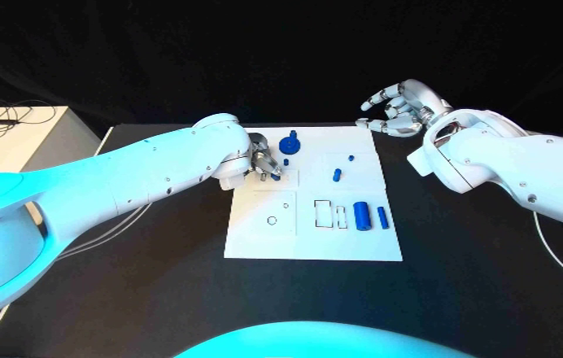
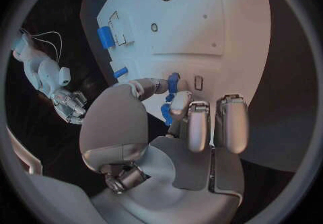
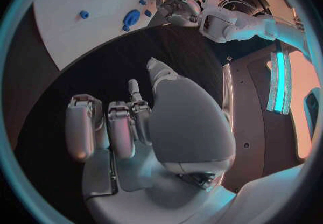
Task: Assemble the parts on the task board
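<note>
On the black table (image 1: 141, 293) your task board (image 1: 311, 244) lay flat in the middle, white, with the blue parts spread over it. Your left hand (image 1: 260, 161) was down on the board's far-left area, fingers curled onto a small blue part (image 1: 276, 176); the left wrist view showed that part (image 2: 169, 96) pinched between thumb and a fingertip, right at the board surface beside a small rectangular slot (image 2: 198, 82). Whether it was seated in the board or just touching, you can't tell.

Just beyond the left hand, near the board's far edge, stood a round blue gear-like part (image 1: 291, 144) with a peg rising from it. Toward the board's middle-right sat two small blue pegs (image 1: 338, 174), one close to the right edge. On the near-right part of the board a blue cylinder (image 1: 363, 214) lay next to a thinner blue bar (image 1: 382, 218), both just beside the outlined rectangular slots (image 1: 323, 211). A small round hole (image 1: 272, 220) sat on the board's near-left part.

Your right hand (image 1: 403, 107) hovered off the board, past its far-right corner, above the table, holding nothing, fingers loosely bent and apart (image 3: 134, 127).
</note>
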`<action>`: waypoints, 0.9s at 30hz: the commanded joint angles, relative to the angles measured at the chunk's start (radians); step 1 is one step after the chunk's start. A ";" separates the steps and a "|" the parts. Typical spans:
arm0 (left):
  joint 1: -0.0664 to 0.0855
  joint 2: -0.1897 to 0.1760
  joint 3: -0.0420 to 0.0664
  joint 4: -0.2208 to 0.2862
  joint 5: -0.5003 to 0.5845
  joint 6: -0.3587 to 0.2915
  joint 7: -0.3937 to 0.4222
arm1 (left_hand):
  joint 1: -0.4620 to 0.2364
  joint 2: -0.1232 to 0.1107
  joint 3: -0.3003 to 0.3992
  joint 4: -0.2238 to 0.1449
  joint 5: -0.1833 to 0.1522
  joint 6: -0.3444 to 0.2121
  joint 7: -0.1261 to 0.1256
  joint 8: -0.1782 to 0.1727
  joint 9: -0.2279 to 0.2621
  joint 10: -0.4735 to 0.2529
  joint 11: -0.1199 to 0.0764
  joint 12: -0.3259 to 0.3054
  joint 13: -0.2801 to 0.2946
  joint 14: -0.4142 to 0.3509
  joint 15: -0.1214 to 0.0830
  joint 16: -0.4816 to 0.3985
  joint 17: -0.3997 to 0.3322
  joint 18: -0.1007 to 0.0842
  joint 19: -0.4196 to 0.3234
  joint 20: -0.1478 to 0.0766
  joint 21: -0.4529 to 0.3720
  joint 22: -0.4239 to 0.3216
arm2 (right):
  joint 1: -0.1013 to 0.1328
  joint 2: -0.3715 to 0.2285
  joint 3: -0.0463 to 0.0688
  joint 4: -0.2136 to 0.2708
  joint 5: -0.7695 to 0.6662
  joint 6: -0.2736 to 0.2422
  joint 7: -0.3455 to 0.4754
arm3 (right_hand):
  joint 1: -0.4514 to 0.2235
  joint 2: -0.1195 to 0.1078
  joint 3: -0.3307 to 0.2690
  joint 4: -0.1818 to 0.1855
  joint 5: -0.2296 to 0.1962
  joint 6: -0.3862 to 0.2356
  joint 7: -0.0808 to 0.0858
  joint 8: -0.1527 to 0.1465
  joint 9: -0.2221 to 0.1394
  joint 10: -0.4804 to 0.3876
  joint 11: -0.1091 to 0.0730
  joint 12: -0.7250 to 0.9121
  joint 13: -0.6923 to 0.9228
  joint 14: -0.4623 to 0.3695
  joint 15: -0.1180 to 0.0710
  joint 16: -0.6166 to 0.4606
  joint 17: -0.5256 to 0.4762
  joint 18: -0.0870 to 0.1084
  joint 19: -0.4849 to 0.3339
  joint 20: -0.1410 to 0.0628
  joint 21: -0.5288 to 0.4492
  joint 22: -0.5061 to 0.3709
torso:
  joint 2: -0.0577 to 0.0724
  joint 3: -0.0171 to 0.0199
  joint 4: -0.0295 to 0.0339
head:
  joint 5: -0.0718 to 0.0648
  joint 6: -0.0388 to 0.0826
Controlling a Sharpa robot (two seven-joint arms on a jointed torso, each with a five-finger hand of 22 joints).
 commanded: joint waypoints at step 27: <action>-0.001 0.012 -0.001 -0.010 -0.028 0.008 0.008 | 0.001 0.010 0.172 -0.177 0.005 0.035 -0.030 0.001 0.134 0.005 -0.003 0.003 -0.001 0.104 -0.010 0.003 0.263 -0.013 0.006 0.001 0.006 0.002 | -0.001 0.001 0.000 0.004 -0.010 0.014 0.002 | -0.008 0.000 0.002 0.004 -0.006 -0.008 0.002 0.007 0.001 0.009 -0.002 -0.003 0.172 0.102 -0.004 0.004 0.263 0.000 0.038 -0.001 -0.006 0.111 | -0.001 0.0010 0.0002 | -0.003 -0.007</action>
